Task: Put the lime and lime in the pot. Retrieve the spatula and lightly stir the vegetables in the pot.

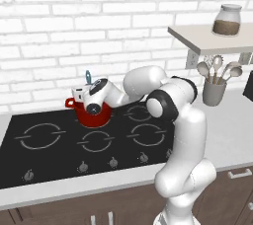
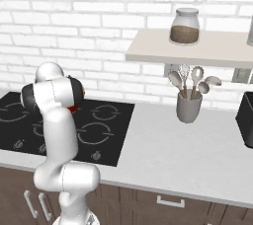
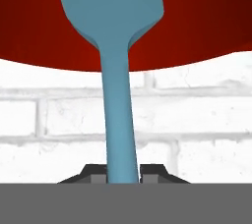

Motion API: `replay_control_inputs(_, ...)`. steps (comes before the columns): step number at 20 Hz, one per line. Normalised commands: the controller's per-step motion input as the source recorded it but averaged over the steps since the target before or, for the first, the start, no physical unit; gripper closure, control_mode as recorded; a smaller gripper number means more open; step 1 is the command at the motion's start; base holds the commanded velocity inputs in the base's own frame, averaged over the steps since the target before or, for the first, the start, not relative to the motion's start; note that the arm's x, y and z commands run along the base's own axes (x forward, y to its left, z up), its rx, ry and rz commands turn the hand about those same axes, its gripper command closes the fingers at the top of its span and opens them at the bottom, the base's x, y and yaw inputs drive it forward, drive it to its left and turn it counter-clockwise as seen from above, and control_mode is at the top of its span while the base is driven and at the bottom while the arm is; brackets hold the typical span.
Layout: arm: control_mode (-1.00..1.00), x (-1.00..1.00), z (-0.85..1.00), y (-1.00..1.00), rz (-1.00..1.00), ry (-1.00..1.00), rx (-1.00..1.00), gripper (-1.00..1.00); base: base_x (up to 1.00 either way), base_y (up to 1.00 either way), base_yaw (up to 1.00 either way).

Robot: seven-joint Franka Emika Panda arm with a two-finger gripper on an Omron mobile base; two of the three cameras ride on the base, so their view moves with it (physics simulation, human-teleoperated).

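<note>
The red pot stands on the back middle burner of the black cooktop; a sliver of the pot also peeks out from behind my arm. My gripper hangs just over its rim, shut on the blue handle of the spatula, whose upper end sticks up above the hand. In the hand view the gripper clamps the handle, and the light-blue blade of the spatula reaches down inside the pot. The limes are hidden.
A grey holder with pale spoons and a whisk stands on the counter to the right, under a shelf that carries a glass jar. A dark appliance sits at the far right. Knobs line the cooktop's front edge.
</note>
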Motion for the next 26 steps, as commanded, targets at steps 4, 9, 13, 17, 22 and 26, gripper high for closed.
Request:
replay_control_inputs(4,-1.0,-0.06,-0.42,-0.1,0.09,0.0,0.0,1.0,0.0,0.0,0.0)
replay_control_inputs(9,-1.0,-0.16,-0.31,-0.26,0.05,0.0,0.0,1.0,0.0,0.0,0.0)
replay_control_inputs(13,-1.0,0.01,-0.06,-0.36,0.02,0.01,0.0,1.0,0.0,0.0,0.0)
replay_control_inputs(17,-1.0,0.32,0.0,0.01,0.03,0.0,0.0,1.0,0.0,0.0,0.0)
replay_control_inputs(22,-1.0,0.25,0.0,0.26,0.02,0.0,0.0,1.0,0.0,0.0,0.0)
replay_control_inputs(26,-1.0,-0.02,-0.04,0.33,0.01,0.0,0.0,1.0,0.0,0.0,0.0)
